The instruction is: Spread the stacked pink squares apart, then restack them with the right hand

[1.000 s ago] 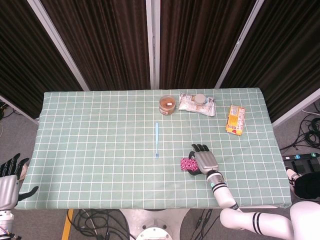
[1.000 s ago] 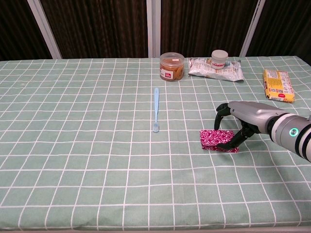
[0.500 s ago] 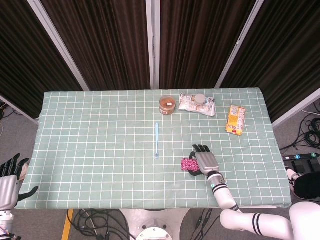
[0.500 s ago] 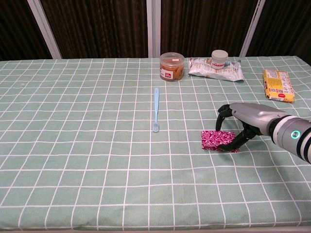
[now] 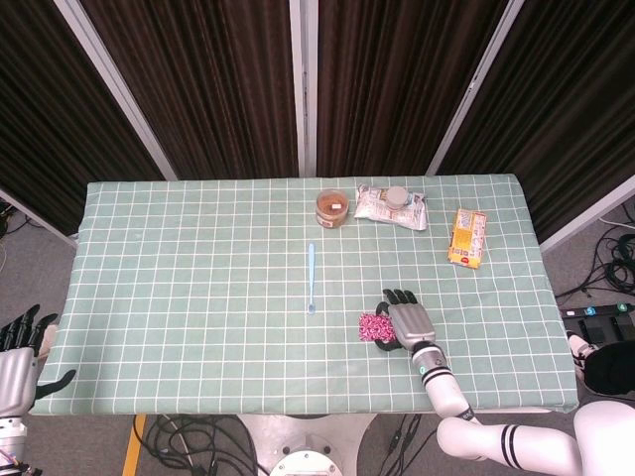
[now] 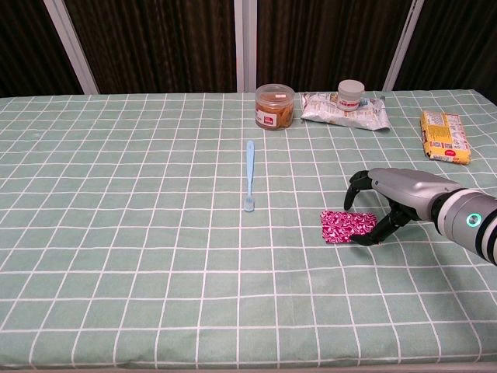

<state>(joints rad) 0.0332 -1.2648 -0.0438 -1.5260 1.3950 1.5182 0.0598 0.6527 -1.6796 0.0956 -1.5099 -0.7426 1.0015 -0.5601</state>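
The right robot hand [image 6: 386, 203] sits low on the desk [image 6: 155, 256] at the right of the chest frame, its dark fingers [image 6: 365, 235] curled down over the right end of the pink squares [image 6: 345, 225], touching them. Whether it pinches a square or only presses on it, I cannot tell. Over the last second the robot hand has drawn slightly back toward the lower right of the frame, and the pink patch now looks a little bunched and shorter, its left edge hardly shifted. I judge this as the stack still in one compact block, so no spreading is to be seen and restacking is not yet begun. In the head view the squares [image 5: 374, 326] lie just left of the robot hand [image 5: 408, 319], below the blue spoon [image 5: 311, 279]. The left robot hand [image 5: 20, 359] idles off the desk at the lower left, fingers apart, holding nothing.
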